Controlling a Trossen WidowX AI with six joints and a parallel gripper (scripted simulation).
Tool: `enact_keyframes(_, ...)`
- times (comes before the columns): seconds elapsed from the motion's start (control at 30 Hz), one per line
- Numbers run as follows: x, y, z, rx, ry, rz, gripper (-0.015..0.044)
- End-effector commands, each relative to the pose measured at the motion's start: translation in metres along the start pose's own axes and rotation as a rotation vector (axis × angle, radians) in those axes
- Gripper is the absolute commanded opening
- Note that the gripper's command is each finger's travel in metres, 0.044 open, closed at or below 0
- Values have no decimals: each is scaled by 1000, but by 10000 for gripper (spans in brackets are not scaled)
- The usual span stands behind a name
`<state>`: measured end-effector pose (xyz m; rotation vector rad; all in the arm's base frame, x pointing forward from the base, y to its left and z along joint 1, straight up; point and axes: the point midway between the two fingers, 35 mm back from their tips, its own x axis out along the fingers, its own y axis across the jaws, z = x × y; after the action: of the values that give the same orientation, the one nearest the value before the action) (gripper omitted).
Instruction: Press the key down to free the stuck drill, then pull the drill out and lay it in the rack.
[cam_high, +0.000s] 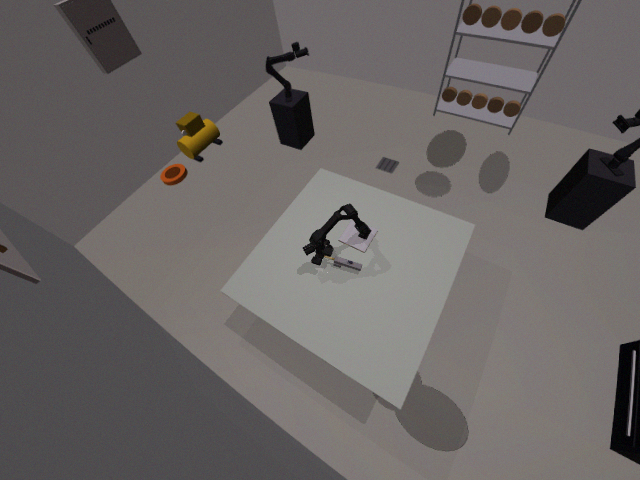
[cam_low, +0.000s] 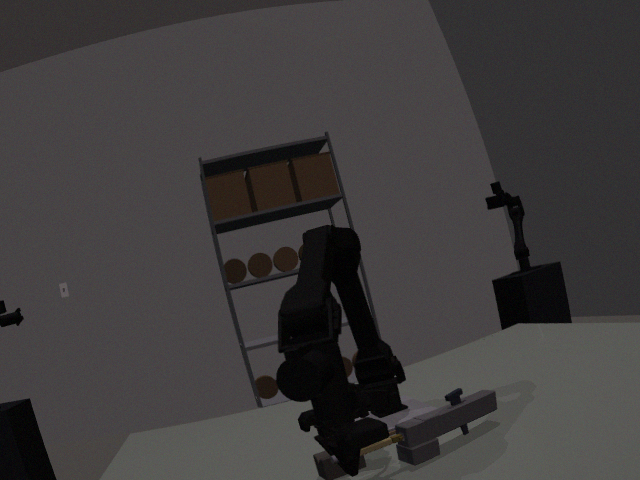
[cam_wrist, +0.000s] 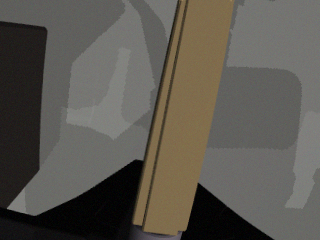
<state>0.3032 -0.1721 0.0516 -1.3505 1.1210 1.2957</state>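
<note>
My gripper (cam_high: 320, 259) (cam_low: 353, 457) (cam_wrist: 154, 174) is shut on the drill, a flat golden strip (cam_low: 378, 446) (cam_wrist: 185, 115) that also shows as a small yellow sliver (cam_high: 329, 257) in the top view. The drill points toward the end of a long grey bar (cam_high: 355, 266) (cam_low: 439, 422); whether its tip is still inside cannot be told. The bar rests on a grey block (cam_low: 418, 451). The dark key (cam_high: 350, 262) (cam_low: 453, 396) stands through the bar, its lower end showing underneath. A grey-brown block (cam_low: 325, 466), perhaps the rack, stands beside the gripper; a dark block (cam_wrist: 20, 100) shows left in the wrist view.
The arm's base stands on a pale square plate (cam_high: 351, 240) on the large pale table (cam_high: 310, 310), behind the bar. Arm links pass above. Two other arms on black pedestals (cam_high: 292, 121) (cam_high: 589, 191) and a shelf unit (cam_high: 491, 74) (cam_low: 279, 211) stand away from the table.
</note>
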Motion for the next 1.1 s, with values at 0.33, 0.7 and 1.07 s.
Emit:
enact_keyframes(0.33,-2,0,-21,-4,4,1,0)
enact_keyframes(0.7,-6,0,-25,-4,5,1,0)
enact_keyframes(1.07,-9,0,-24,-4,5,1,0)
